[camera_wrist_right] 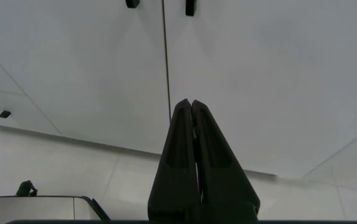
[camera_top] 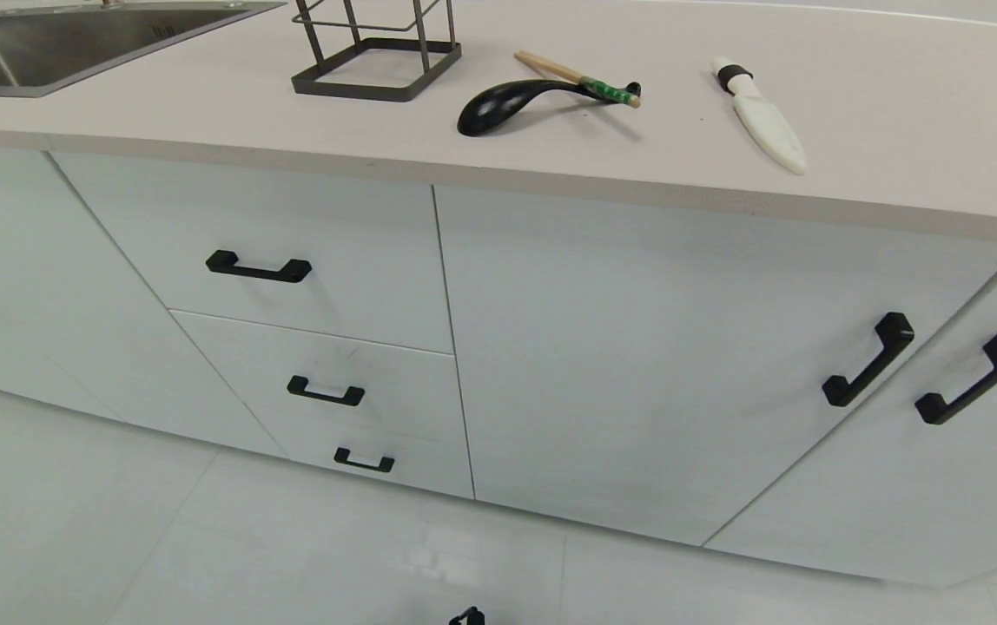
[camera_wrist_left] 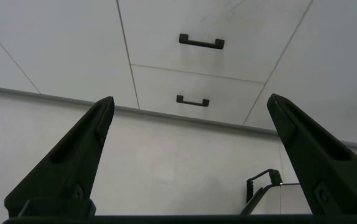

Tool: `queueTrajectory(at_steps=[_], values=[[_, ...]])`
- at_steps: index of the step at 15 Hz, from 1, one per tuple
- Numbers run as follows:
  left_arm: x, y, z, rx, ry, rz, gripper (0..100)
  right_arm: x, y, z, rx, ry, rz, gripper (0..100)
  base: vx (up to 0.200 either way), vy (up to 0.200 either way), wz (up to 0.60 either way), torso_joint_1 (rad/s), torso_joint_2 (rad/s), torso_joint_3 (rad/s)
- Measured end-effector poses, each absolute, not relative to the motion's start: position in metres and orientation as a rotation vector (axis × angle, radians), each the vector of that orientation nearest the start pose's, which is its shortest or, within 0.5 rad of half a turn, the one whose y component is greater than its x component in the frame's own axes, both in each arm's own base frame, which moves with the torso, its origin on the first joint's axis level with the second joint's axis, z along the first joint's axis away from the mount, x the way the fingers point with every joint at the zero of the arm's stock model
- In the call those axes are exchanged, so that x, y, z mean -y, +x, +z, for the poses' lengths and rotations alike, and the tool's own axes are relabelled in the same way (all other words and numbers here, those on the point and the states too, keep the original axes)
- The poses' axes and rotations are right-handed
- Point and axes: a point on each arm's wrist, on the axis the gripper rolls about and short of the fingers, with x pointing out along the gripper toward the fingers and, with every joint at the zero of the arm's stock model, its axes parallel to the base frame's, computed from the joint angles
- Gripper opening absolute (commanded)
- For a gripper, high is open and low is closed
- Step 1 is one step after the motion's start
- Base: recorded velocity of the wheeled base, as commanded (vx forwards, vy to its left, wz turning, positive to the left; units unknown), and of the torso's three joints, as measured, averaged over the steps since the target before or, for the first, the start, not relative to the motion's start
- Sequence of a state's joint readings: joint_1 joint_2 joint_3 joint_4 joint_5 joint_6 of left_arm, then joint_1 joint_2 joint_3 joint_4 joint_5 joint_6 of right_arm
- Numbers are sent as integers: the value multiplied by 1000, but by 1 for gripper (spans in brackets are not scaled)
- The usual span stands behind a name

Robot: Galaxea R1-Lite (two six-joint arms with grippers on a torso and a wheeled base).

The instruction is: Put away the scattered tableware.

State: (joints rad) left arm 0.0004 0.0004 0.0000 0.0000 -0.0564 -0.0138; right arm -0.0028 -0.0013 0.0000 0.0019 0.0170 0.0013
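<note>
Left pincer (camera_wrist_left: 191,101) hangs spread, right pincer (camera_wrist_right: 191,104) pressed together, both low before the cabinets (camera_top: 637,347). Best: rise to the spoon (camera_top: 498,104) near the desk's (camera_top: 203,121) front edge, gripping its handle.

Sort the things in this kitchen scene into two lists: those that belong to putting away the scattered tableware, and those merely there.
Belong to the job: black spoon, chopsticks, white knife; probably the wire rack, as a holder.
Merely there: sink, drawers, cupboard doors.
</note>
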Motion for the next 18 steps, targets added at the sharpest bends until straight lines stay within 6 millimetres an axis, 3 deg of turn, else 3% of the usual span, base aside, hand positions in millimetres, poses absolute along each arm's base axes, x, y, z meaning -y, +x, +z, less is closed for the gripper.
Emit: queueTrajectory(at_steps=[9,18], values=[[1,-23,75,-1,-9,-56,100,0,-23,75,0,1,15,0,0,44,0,0,0,1],[1,-23,75,-1,-4,-58,100,-1,-23,75,-1,-2,32,0,0,178,0,1,0,3]])
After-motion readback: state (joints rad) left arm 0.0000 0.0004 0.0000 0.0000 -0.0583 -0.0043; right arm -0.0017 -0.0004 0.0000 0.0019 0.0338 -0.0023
